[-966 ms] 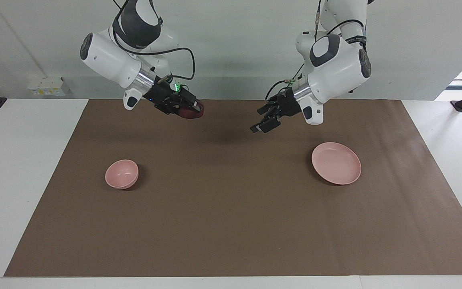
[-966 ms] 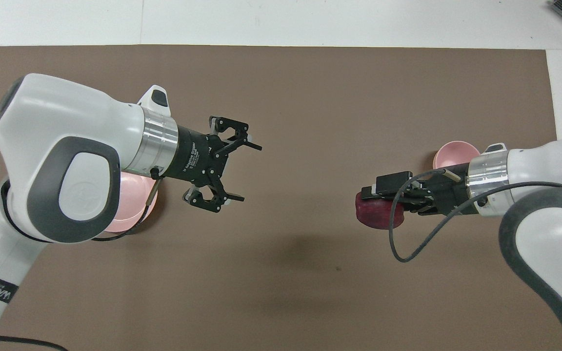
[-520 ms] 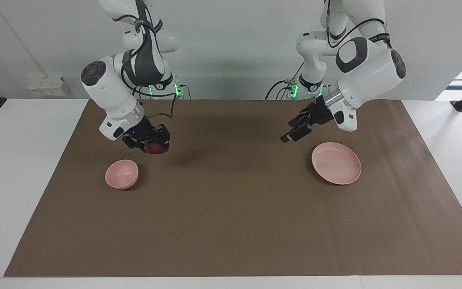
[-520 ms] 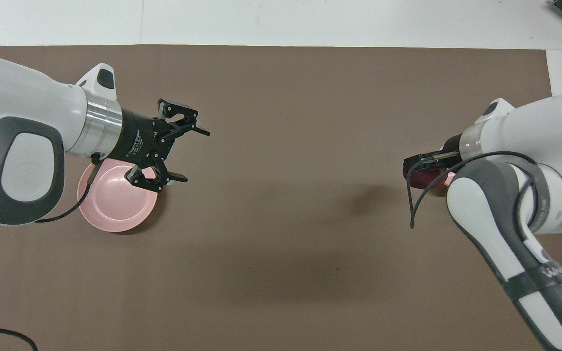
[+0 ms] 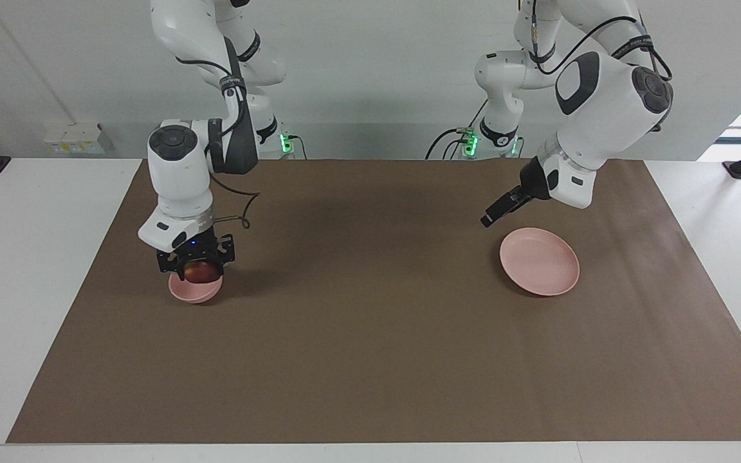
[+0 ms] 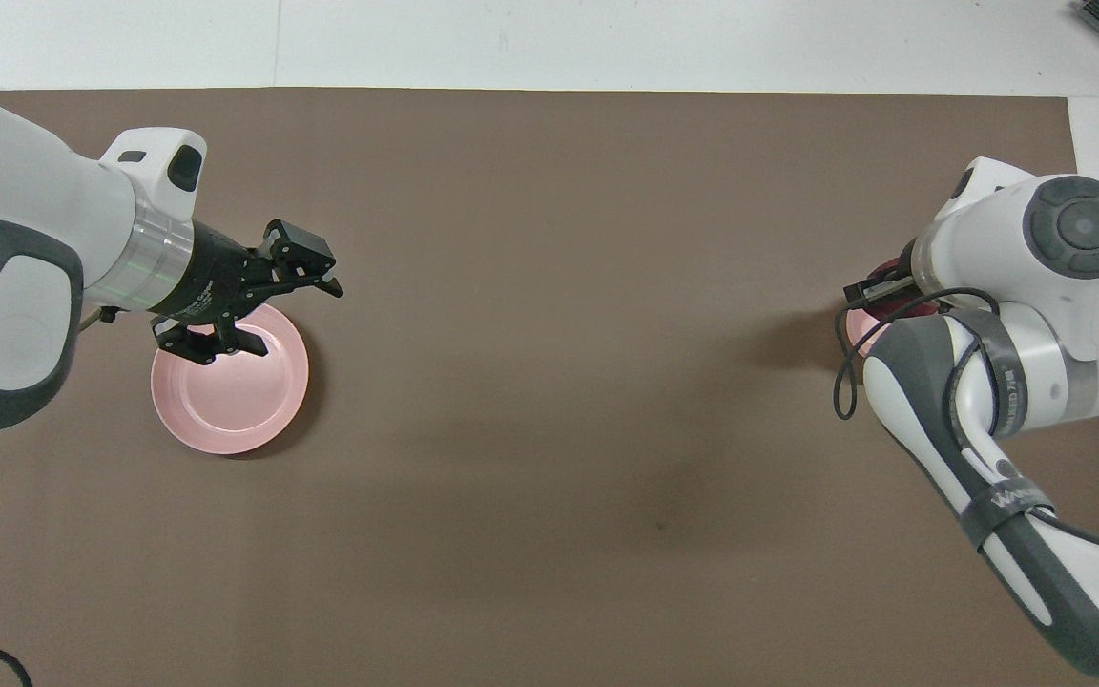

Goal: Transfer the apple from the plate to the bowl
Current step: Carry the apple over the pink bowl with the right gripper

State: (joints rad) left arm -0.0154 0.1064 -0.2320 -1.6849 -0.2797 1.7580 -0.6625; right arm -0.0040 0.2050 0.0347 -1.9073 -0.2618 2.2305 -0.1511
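Observation:
The dark red apple (image 5: 200,272) is held in my right gripper (image 5: 197,274), which points straight down and is shut on it. The apple hangs at the mouth of the small deep pink bowl (image 5: 194,293), toward the right arm's end of the table. In the overhead view the right wrist covers most of the apple (image 6: 888,272) and the bowl (image 6: 858,326). The flat pink plate (image 5: 539,262) lies toward the left arm's end with nothing on it. My left gripper (image 5: 487,220) is open and empty in the air over the plate's rim (image 6: 225,405).
A brown mat (image 5: 370,334) covers the table, with white tabletop (image 5: 36,257) around it. A cable loop (image 6: 845,382) hangs from the right wrist.
My right gripper has swung from over the middle of the mat out and down to the bowl with the apple. My left gripper has drawn back over the plate.

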